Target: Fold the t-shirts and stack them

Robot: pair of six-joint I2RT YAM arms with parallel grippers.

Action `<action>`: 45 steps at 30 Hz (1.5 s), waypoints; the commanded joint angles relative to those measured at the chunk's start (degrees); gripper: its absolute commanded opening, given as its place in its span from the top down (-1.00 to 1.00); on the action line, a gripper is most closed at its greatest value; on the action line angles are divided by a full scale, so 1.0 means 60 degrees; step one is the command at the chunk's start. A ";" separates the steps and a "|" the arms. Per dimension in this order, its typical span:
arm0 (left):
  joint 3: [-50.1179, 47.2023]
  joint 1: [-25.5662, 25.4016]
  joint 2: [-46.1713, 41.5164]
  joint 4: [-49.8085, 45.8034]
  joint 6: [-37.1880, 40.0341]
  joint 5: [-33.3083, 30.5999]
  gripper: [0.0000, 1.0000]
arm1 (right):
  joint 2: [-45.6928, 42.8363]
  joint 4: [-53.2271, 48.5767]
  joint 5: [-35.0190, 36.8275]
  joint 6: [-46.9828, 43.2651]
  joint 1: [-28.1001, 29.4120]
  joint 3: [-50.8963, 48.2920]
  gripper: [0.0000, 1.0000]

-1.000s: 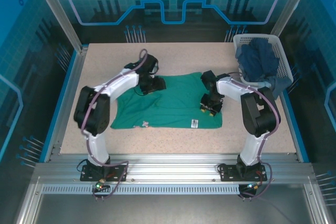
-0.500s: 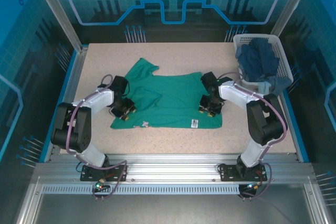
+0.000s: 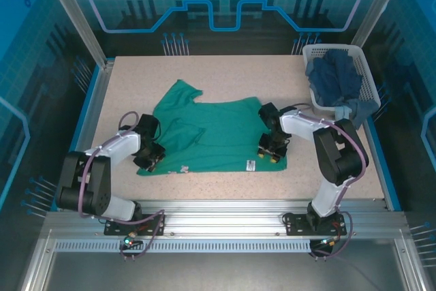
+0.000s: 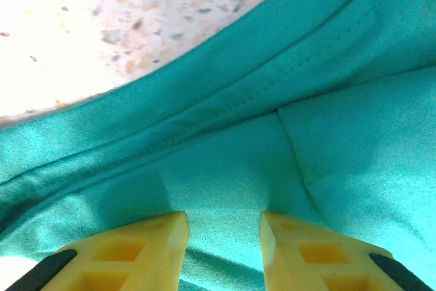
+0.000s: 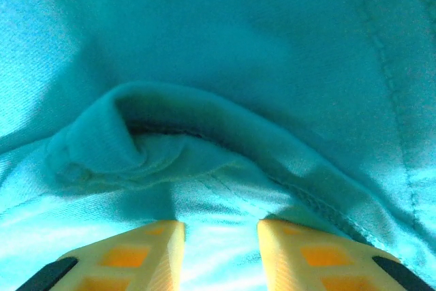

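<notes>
The teal-green t-shirt (image 3: pixel 218 138) lies spread on the table, with its white label (image 3: pixel 251 163) and a bit of pale print (image 3: pixel 184 166) at the near hem. My left gripper (image 3: pixel 151 157) sits low on the shirt's near left edge. Teal cloth (image 4: pixel 340 141) runs between its yellow fingers (image 4: pixel 143 250) in the left wrist view, where the gripper (image 4: pixel 225 226) is part open over it. My right gripper (image 3: pixel 270 152) is at the shirt's near right part, and in the right wrist view the gripper (image 5: pixel 221 233) is part open over a rumpled fold (image 5: pixel 136 148). Dark navy t-shirts (image 3: pixel 334 80) are heaped in the basket.
The white lattice basket (image 3: pixel 368 73) stands at the far right corner, with navy cloth spilling over its near side (image 3: pixel 361 108). Bare speckled tabletop (image 3: pixel 238 76) stretches behind the shirt and along the near edge (image 3: pixel 218 185).
My left arm swung from the shirt's far left sleeve down to its near left edge and partly closed there. The sleeve is uncovered and the shirt has slid slightly toward the near left.
</notes>
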 commanded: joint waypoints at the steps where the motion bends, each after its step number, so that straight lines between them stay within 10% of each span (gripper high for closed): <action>1: -0.0376 0.0135 -0.0177 -0.0799 -0.0220 -0.0663 0.26 | 0.0277 -0.0747 -0.0225 0.0302 0.0254 -0.0685 0.27; 10: 0.2508 0.0043 -0.0803 -0.1487 0.0495 -0.0902 -0.01 | -0.0909 -0.1076 0.1071 -0.0674 0.0609 0.2042 0.00; 25: 1.0396 0.0340 0.6671 0.2529 0.5599 0.0692 -0.18 | 0.3495 0.0537 -0.0351 -0.4555 -0.1612 0.7208 0.09; 45: 1.5468 0.0506 1.0914 0.0124 0.5823 0.0577 -0.07 | 0.4980 -0.1146 0.0369 -0.3786 -0.1918 0.8999 0.01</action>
